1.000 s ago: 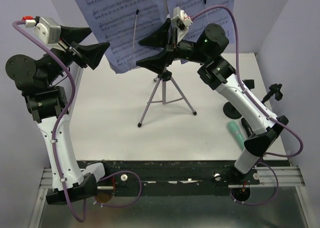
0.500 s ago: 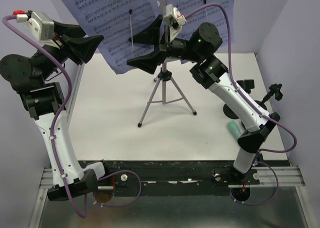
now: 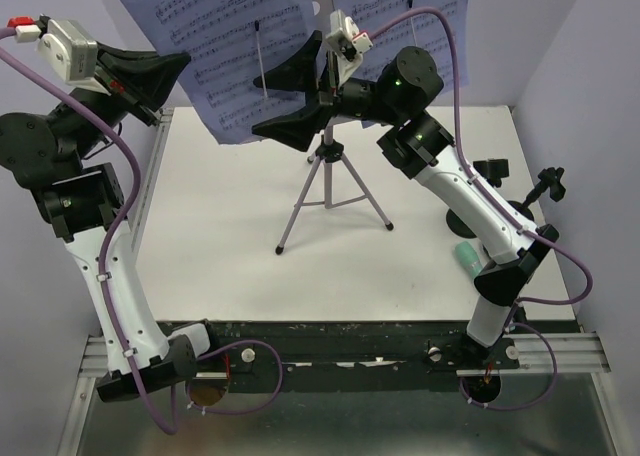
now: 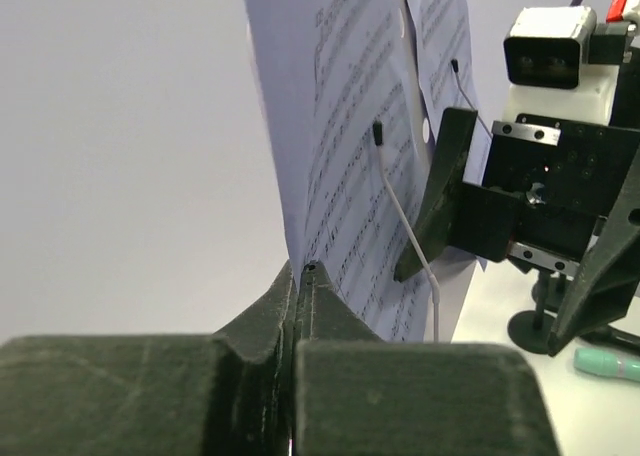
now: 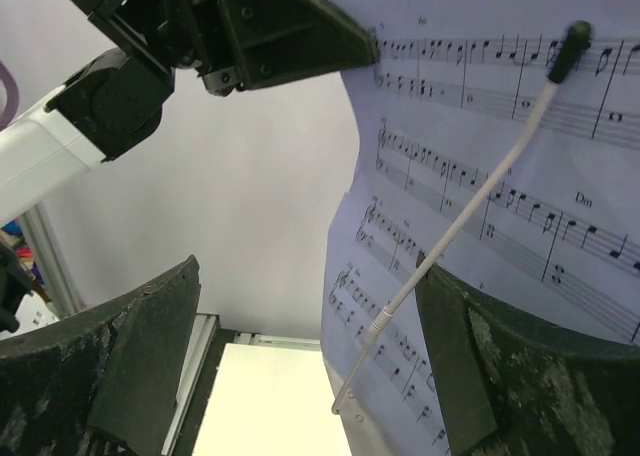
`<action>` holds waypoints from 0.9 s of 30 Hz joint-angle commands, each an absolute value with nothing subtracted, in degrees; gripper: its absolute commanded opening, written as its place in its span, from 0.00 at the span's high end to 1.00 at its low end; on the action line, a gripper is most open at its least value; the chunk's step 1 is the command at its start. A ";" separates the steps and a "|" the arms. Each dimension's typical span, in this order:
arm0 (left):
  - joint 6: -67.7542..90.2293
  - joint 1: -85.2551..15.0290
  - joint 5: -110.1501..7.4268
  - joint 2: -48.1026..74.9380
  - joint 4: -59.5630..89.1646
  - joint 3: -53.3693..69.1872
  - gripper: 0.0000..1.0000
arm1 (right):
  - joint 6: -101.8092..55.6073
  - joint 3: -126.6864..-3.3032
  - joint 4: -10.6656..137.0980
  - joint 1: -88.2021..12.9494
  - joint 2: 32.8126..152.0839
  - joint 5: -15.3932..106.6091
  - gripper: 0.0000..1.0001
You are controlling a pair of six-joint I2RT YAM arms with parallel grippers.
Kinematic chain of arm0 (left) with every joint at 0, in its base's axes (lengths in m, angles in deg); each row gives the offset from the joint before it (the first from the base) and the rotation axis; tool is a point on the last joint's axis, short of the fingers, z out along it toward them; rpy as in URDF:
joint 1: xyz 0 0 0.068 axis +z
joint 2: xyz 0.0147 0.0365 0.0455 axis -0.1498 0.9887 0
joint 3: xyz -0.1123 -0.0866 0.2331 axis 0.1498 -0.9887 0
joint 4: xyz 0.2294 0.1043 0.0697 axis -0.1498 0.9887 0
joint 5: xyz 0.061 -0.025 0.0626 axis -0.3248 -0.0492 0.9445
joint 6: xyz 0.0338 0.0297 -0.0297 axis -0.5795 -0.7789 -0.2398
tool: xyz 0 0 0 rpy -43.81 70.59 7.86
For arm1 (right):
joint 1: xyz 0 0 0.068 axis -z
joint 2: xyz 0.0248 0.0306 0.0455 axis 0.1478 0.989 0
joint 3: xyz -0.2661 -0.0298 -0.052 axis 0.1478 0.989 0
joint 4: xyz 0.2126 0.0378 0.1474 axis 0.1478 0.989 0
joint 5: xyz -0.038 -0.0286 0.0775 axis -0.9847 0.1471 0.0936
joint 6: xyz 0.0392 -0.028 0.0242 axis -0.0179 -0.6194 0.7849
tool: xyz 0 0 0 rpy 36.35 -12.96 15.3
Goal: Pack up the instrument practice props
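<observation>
- Left gripper (image 3: pixel 178 62), at the upper left of the overhead view, has its fingers pressed together on the outer edge of the left sheet-music page (image 3: pixel 232 31).
- The left wrist view alone shows that grip closely: the paper's edge (image 4: pixel 300 176) runs straight down into the seam between the two shut fingertips (image 4: pixel 312 273).
- From above, this page stands tall at the back of the white table (image 3: pixel 220 226), tilted slightly with its top toward the left.
- A thin white wire page clip (image 3: pixel 262 52) with a black tip lies across the page's face.
- The right wrist view shows the clip (image 5: pixel 470 216) crossing printed staves, with the chord mark "Dm" readable beside it.
- That view also shows the left gripper's pointed tip touching the page's outer edge.
- Right gripper (image 3: pixel 262 106) has its jaws spread wide in front of the same page, one finger above and one below, holding nothing.
- The lilac tripod music rack (image 3: pixel 330 191) stands upright mid-table. Its three splayed legs show only from above, and the pages hide its desk.
- The right sheet-music page (image 3: pixel 410 6) stands behind the right arm.
- A black round-based mic holder (image 3: pixel 463 219) sits at the right of the table.
- The mint-green microphone (image 3: pixel 470 261) lies on the table nearer the arm bases than the holder.
</observation>
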State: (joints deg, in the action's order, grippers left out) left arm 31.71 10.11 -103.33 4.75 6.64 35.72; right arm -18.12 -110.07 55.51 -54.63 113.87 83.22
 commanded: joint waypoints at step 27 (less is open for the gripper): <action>19.27 31.29 -85.91 3.40 12.94 60.01 1.00 | -44.67 -83.06 60.07 -54.73 90.74 69.16 0.01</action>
State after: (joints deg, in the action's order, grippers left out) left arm 26.31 30.39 -91.68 4.18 8.46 57.91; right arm -41.47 -87.47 59.31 -54.56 93.93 65.50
